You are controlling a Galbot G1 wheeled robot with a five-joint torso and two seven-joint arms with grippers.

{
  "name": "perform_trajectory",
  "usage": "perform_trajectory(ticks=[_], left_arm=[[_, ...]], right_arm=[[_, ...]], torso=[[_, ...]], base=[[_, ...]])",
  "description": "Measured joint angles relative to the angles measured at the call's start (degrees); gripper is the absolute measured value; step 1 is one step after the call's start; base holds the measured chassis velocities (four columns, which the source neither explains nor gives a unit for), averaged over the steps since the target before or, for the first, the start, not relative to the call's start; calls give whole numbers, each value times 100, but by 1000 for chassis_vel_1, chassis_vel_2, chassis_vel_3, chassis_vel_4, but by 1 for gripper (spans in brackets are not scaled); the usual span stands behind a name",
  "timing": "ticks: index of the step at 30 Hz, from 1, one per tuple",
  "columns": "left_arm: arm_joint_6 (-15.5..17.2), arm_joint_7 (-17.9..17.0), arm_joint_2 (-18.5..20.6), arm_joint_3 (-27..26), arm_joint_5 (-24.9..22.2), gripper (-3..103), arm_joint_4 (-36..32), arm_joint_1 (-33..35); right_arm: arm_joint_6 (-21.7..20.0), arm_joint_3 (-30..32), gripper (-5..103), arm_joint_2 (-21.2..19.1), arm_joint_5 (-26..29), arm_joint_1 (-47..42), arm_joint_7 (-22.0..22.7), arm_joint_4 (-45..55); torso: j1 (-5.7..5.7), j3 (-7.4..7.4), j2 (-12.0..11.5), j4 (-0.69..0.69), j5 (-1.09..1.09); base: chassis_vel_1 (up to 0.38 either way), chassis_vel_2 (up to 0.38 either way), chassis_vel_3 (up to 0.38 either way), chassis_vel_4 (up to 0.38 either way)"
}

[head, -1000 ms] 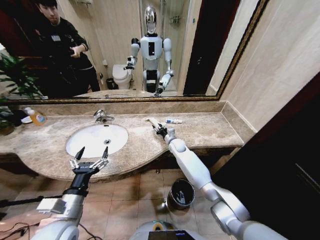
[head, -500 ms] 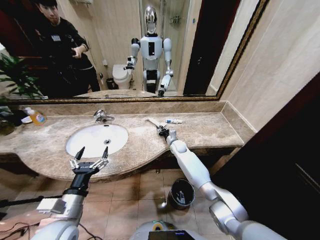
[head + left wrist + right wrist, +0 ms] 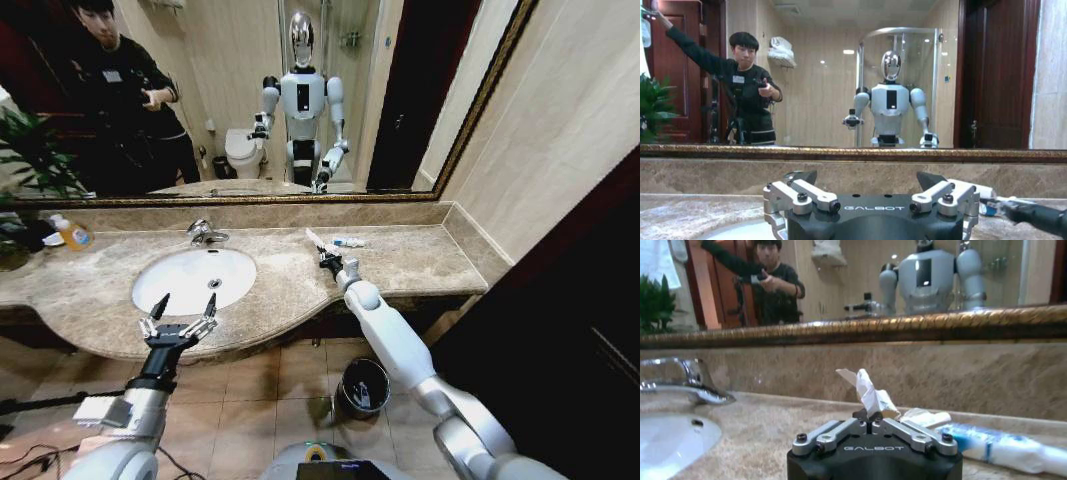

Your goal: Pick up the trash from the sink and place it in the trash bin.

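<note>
My right gripper (image 3: 324, 256) is over the marble counter to the right of the sink (image 3: 150, 300), shut on a crumpled white wrapper (image 3: 314, 240) that sticks up from its jaws (image 3: 865, 387). Just behind it on the counter lies a white tube with blue marks (image 3: 349, 242) (image 3: 1000, 449). My left gripper (image 3: 180, 316) hangs open at the counter's front edge, in front of the basin, holding nothing. The trash bin (image 3: 361, 386), dark with a shiny rim, stands on the floor below the counter beside my right arm.
A chrome faucet (image 3: 205, 233) stands behind the basin. A bottle of orange liquid (image 3: 72, 235) and a plant (image 3: 20, 160) are at the counter's far left. A mirror spans the wall behind. A dark door panel stands on the right.
My right gripper has shifted slightly right and lifted, and the white wrapper now stands up off the counter in its jaws. The left arm has not moved.
</note>
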Motion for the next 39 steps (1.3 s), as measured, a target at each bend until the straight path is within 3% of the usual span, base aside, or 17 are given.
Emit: perform_trajectory(ticks=[10, 18, 27, 32, 34, 39], left_arm=[[0, -1, 0, 0, 0, 100, 0, 0], [0, 0, 0, 0, 0, 100, 0, 0], [0, 2, 1, 1, 0, 100, 0, 0], [0, 0, 0, 0, 0, 100, 0, 0], [0, 0, 0, 0, 0, 100, 0, 0], [0, 0, 0, 0, 0, 100, 0, 0]], right_arm=[[58, 497, 0, -707, 96, -847, -14, 1060], [203, 1180, 0, -1383, 337, -2537, -213, 2667], [551, 1706, 0, -1562, 528, -3776, -208, 3448], [1061, 2291, 0, -1585, 624, -4536, -654, 3326], [1324, 2558, 0, -1623, 624, -4899, -1086, 3180], [1714, 2717, 0, -1679, 626, -5306, -1400, 2944]], torso=[[0, 0, 0, 0, 1], [-1, -1, 1, -2, -1], [-1, 0, -1, -1, 2], [-1, -1, 0, 0, 3], [0, 0, -1, -1, 2], [0, 0, 0, -1, 1]], base=[[0, 0, 0, 0], [0, 0, 0, 0], [0, 0, 0, 0], [0, 0, 0, 0], [0, 0, 0, 0], [0, 0, 0, 0]])
